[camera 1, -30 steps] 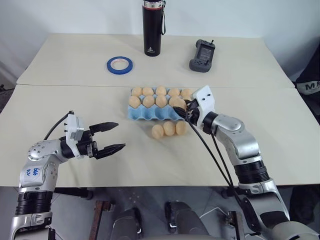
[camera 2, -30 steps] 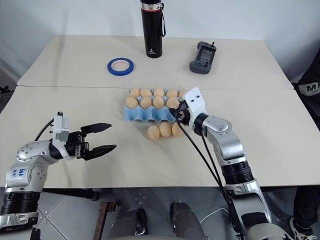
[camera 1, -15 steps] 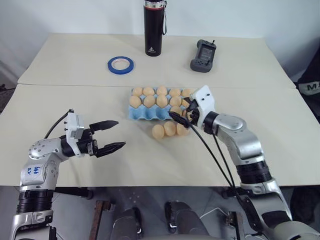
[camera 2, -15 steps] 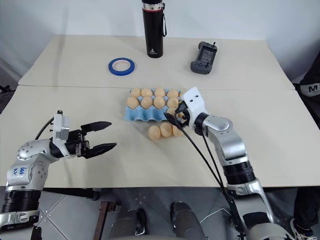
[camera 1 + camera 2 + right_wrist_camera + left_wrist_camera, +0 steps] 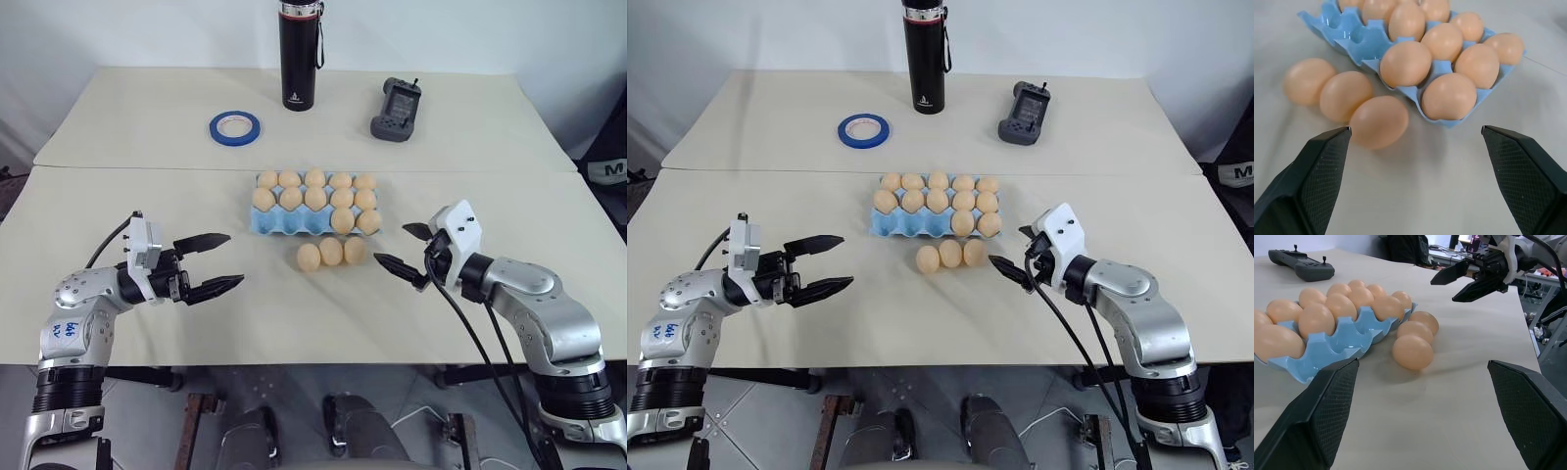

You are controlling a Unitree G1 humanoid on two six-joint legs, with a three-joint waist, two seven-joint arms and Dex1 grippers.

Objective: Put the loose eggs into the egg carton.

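Three loose eggs [image 5: 331,253] lie in a row touching each other, just in front of the egg carton [image 5: 315,208], the row's line parallel to the carton's long side. My right gripper [image 5: 403,248] hangs empty, jaws wide, beside the row's right end. I judge one egg just placed; next, close gently on the nearest. My left gripper [image 5: 223,261] waits wide, well left.

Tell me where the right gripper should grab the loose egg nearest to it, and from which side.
Grip the nearest loose egg across its rounded middle, coming from the right gripper side, where the table lies bare. The next egg touches its far side and the egg carton sits just behind, so those sides look crowded. The open fingers would likely fit front and back of it.
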